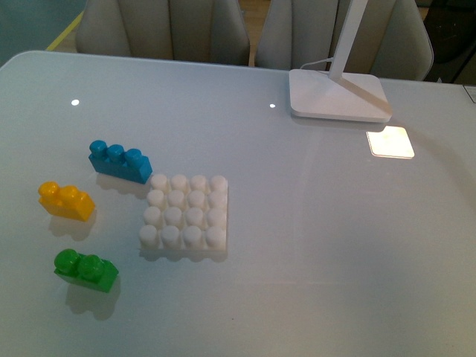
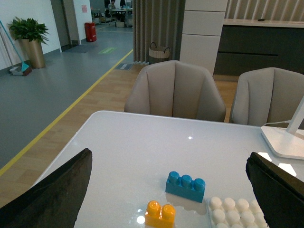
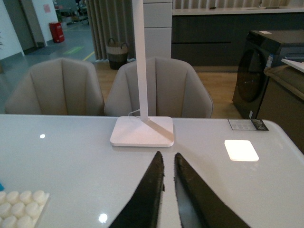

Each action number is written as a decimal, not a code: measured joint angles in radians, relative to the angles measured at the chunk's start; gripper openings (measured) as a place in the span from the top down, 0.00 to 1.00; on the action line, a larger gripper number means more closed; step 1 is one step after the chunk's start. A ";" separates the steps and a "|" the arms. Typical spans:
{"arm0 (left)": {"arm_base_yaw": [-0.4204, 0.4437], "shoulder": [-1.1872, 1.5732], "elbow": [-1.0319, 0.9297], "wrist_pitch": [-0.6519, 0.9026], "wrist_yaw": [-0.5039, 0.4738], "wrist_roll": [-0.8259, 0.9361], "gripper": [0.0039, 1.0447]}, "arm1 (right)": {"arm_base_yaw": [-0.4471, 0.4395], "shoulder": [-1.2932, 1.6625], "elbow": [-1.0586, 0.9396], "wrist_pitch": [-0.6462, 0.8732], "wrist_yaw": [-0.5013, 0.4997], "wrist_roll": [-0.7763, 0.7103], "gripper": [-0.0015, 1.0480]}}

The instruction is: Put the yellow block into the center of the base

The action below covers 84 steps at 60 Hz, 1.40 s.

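Green brick (image 1: 85, 270), yellow block (image 1: 67, 201), blue brick (image 1: 119, 162), base (image 1: 186, 214): 1 ea. L claw (image 2: 168, 159) released, R claw (image 3: 168, 157) clenched.

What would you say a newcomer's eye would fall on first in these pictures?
Probably the three bright bricks on the pale table: the blue brick, the yellow block and the green brick, in a loose column left of the base. Next, the white lamp foot at the far right, with a bright patch of light beside it.
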 joint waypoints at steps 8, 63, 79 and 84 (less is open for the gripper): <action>0.000 0.000 0.000 0.000 0.000 0.000 0.07 | 0.000 0.000 0.000 0.000 0.000 0.000 0.61; -0.418 1.440 0.450 0.330 -0.048 -0.068 0.07 | 0.000 -0.001 0.000 0.000 0.001 0.000 0.08; -0.415 1.741 0.576 0.405 -0.151 -0.118 0.07 | 0.000 -0.001 0.000 0.000 0.002 0.000 0.08; -0.404 1.803 0.611 0.424 -0.150 -0.116 0.07 | 0.000 -0.001 0.000 0.000 0.001 0.000 0.08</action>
